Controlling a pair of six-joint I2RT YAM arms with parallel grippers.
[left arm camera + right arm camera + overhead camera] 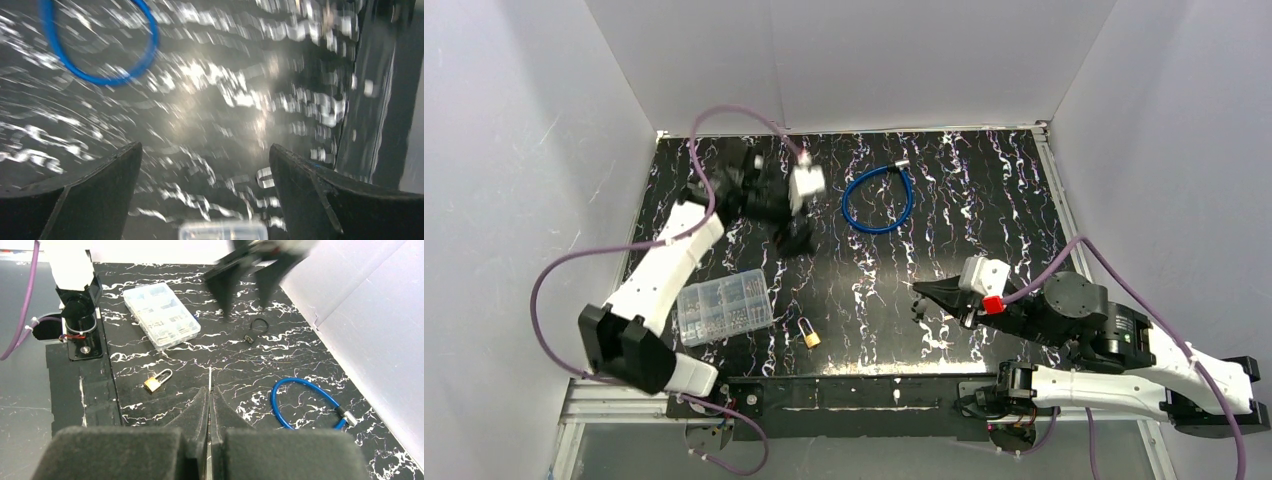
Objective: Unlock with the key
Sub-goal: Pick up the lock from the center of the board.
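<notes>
Brass padlock (810, 336), left gripper (206, 152) spread wide and empty well beyond it, right gripper (210, 396) pressed shut to its right

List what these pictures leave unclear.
- Small brass padlock: keyhole too small, top view.
- Shut right gripper: thin sliver at its tip, key or not, edge-on in right wrist view.
- Clear plastic compartment box: blurred, cut off by left wrist view's bottom edge.

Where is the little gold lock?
In the top view the gold padlock lies near the front edge of the table, left of centre, just right of the clear parts box.
</notes>
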